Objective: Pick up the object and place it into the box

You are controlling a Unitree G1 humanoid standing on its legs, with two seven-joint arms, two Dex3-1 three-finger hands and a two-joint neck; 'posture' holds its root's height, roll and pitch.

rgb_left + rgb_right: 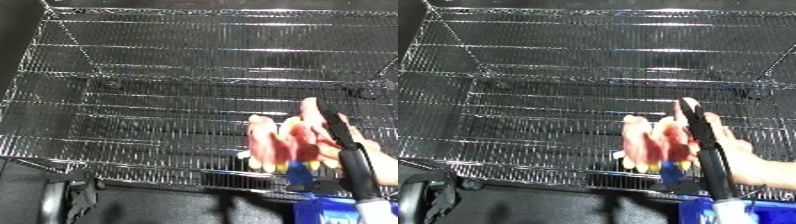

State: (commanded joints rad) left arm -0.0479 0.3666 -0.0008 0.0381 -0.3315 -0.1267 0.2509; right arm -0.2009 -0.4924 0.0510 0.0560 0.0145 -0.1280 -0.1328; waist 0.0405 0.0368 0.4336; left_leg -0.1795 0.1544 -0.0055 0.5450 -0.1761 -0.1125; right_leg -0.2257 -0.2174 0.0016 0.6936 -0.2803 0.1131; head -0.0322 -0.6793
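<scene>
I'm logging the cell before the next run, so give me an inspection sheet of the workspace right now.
Surface: dark floor below the bin; no table seen.
Job's things: wire bin, nothing seen inside; blurred pink and yellow object over its near right part.
Clutter: blue item at the lower edge, unidentifiable.
Hands: right hand, black, against the object, grip unclear; left hand at lower left.
Cables: nothing seen.

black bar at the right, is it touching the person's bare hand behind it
Cannot tell: in both eye views the black bar overlaps the person's bare hand, and blur hides any gap.
</scene>
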